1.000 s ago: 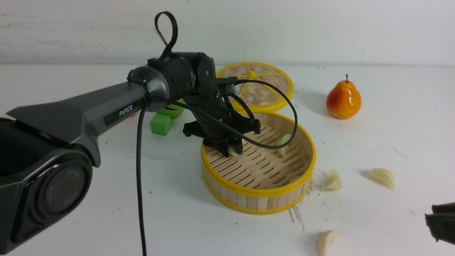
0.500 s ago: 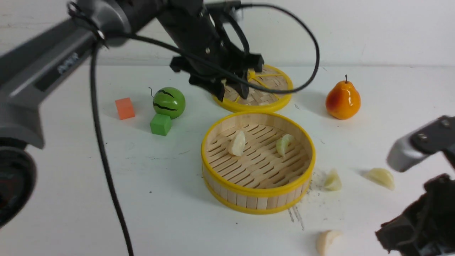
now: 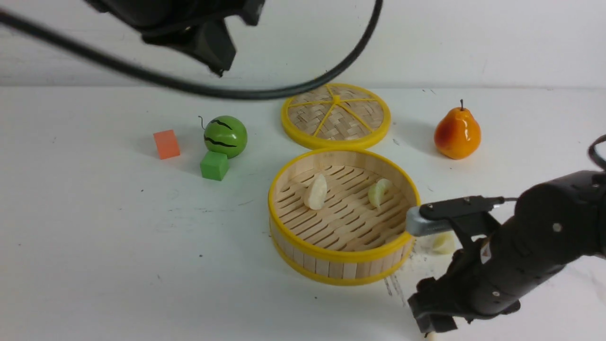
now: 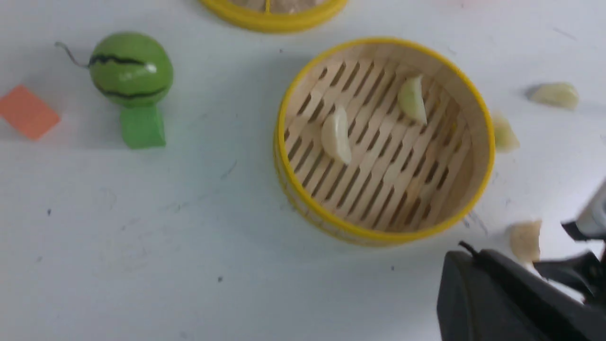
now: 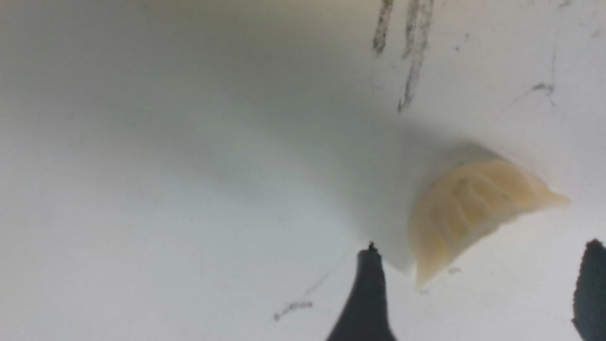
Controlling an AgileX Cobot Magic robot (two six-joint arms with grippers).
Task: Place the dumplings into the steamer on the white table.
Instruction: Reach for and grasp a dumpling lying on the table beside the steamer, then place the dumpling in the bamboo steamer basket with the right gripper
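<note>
The steamer (image 3: 344, 265) stands mid-way across the white table (image 3: 94, 237) with two dumplings (image 3: 316, 192) (image 3: 378, 192) on its slatted floor. A third dumpling (image 3: 442, 242) lies just right of its wall, partly behind my right arm. My right gripper (image 5: 482, 251) is open and low at the table's front edge. Its fingers stand wide apart, just short of a cream dumpling (image 5: 473, 208) lying on the table. That same dumpling (image 4: 524, 239) shows in the left wrist view, and another (image 4: 555, 94) lies farther right. My left gripper (image 4: 466, 265) is shut and empty, high above the table's left.
The flat woven lid (image 3: 336, 116) lies behind the steamer and an orange pear (image 3: 457, 132) stands at the back right. A toy watermelon (image 3: 226, 136), a green cube (image 3: 214, 165) and an orange cube (image 3: 166, 144) sit to the left. The left arm's cable (image 3: 284, 92) hangs across the back.
My left gripper let a dumpling go in the steamer, rose up and to the left, and shut. My right arm came in from the right, dropped to the front dumpling and opened.
</note>
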